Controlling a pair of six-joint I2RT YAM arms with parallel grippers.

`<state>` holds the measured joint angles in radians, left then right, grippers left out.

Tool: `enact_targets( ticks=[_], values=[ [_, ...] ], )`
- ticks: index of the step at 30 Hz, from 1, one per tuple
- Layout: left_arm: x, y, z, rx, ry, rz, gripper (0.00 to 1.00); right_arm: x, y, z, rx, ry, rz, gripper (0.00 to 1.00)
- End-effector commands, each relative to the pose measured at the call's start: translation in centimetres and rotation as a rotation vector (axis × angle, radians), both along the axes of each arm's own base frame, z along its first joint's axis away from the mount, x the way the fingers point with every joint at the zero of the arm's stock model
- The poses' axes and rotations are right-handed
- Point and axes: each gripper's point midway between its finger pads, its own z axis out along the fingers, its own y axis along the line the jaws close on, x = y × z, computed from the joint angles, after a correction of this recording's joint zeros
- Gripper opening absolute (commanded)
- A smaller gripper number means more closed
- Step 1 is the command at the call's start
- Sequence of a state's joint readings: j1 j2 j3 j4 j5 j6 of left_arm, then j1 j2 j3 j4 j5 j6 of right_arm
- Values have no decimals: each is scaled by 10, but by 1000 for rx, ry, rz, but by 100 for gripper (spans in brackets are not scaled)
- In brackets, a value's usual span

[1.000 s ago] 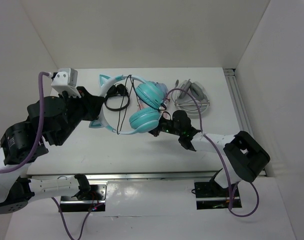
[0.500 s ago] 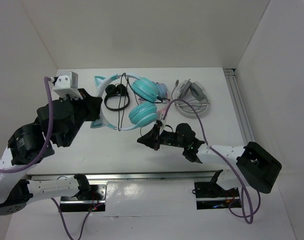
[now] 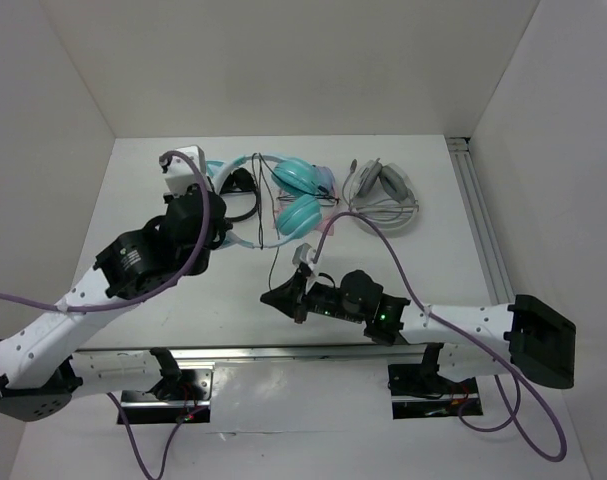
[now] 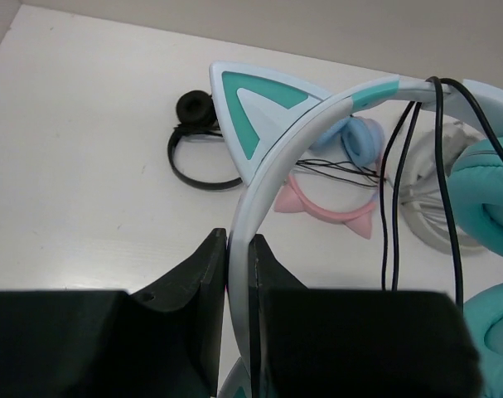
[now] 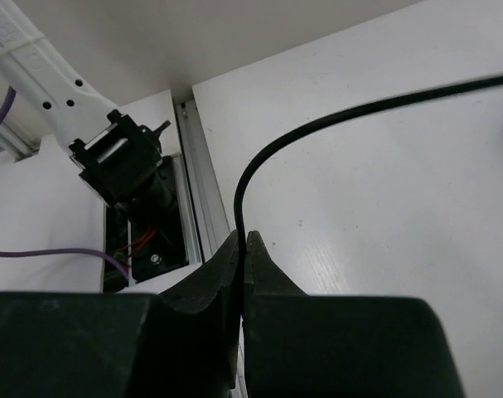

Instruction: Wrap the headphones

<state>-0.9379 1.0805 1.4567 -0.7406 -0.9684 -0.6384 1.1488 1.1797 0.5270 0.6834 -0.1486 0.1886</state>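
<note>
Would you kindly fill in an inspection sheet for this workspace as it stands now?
Surface: white table, no spills seen.
Job's things: teal headphones at the back; black cable trailing toward the near edge.
Clutter: pink cat-ear pair, grey-white pair, small black headset.
Tools: left tool shut on the headphones' headband; right tool shut on black cable.
Cables: purple cables along both arms.
Surroundings: white walls; metal rail at right edge.

Stretched cable (image 5: 317,128) across open table (image 3: 443,260) front
</note>
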Motion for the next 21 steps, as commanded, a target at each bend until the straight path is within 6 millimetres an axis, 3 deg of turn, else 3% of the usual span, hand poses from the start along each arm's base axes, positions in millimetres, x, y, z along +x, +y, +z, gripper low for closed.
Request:
enact_targets(
  ticks=[1, 7, 11, 16, 19, 20, 21],
  values=[
    [16, 21, 19, -181, -73, 133, 0, 0, 1, 20, 14, -14, -62, 0],
    [29, 34, 2, -162, -37, 197, 0, -18, 1, 16, -5, -17, -19, 0],
    [36, 34, -21, -123, 6, 219, 0, -25, 11, 33, -15, -39, 2, 0],
    [44, 32, -63, -15, 94, 234, 0, -17, 14, 32, -126, -71, -31, 0],
    [45, 34, -83, 29, 142, 271, 0, -5, 13, 47, -168, -111, -83, 1],
    [43, 36, -93, 48, 165, 275, 0, -2, 10, 36, -240, -126, -92, 1],
    [42, 37, -100, 71, 184, 277, 0, 5, 6, 40, -263, -144, -127, 1]
  ],
)
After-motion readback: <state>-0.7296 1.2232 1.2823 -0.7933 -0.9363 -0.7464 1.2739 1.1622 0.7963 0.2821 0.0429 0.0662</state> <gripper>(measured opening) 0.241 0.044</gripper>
